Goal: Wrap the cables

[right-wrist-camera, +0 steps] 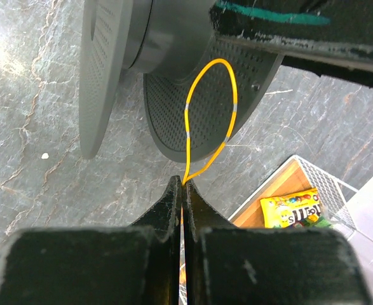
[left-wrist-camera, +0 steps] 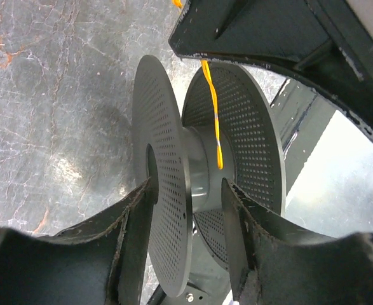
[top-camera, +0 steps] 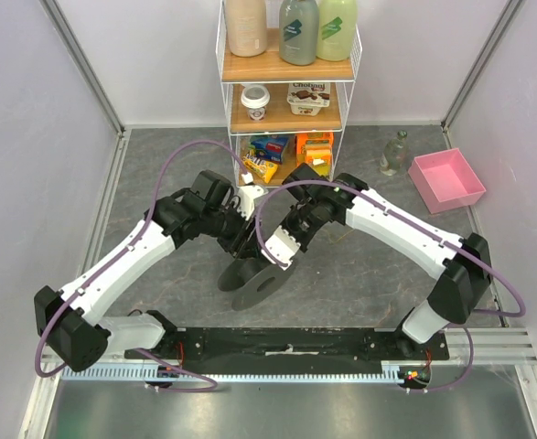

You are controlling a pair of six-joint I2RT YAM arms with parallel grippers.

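A dark grey spool [top-camera: 254,279] stands on edge on the bench [top-camera: 369,283], between two robot arms. The left tool [left-wrist-camera: 188,185] straddles one of the spool's perforated discs; whether it actually pinches it cannot be told. The right tool [right-wrist-camera: 182,185] is clenched on a thin yellow wire [right-wrist-camera: 189,127], which loops slackly back to the gripper. Winding looks not yet begun. Next, the slack likely needs drawing taut and guiding around the core, between the discs.

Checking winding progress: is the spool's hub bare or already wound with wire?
Bare: the left wrist view shows the grey hub with one strand of yellow wire in front of it, looping loose from the shut right gripper.
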